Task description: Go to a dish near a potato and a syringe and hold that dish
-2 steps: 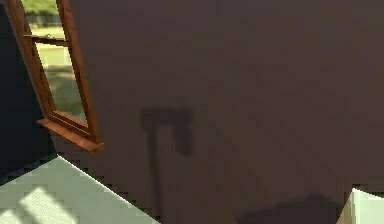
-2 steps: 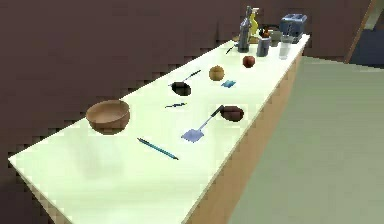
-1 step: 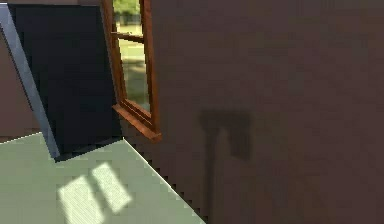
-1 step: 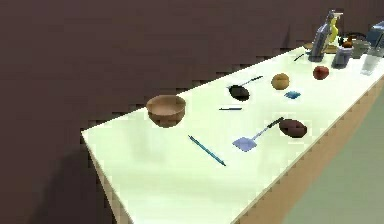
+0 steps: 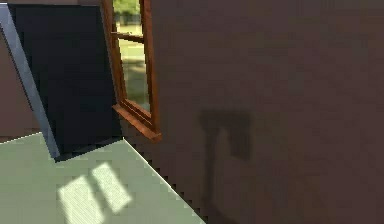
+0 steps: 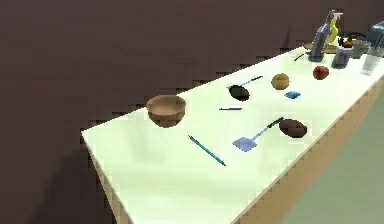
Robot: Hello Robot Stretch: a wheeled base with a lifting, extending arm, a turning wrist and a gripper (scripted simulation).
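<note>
A brown bowl [image 6: 167,109] stands upright near the left end of a long pale counter [image 6: 150,175] in the arm side view. A thin blue stick-like thing [image 6: 207,150] lies on the counter just in front of the bowl. Farther along lie a dark oval lump [image 6: 238,92] and a tan round lump [image 6: 280,81], which has the shape and colour of a potato. Another dark brown lump [image 6: 292,127] rests near the counter's front edge.
A flat tool with a lilac square head [image 6: 250,140], a small blue square [image 6: 291,95] and a red round fruit [image 6: 320,72] also lie on the counter. Bottles [image 6: 322,40] and a cup [image 6: 368,62] crowd its far right end. The forward view has a brown wall, a wood-framed window [image 5: 135,65], a dark door [image 5: 65,80] and green floor [image 5: 60,180].
</note>
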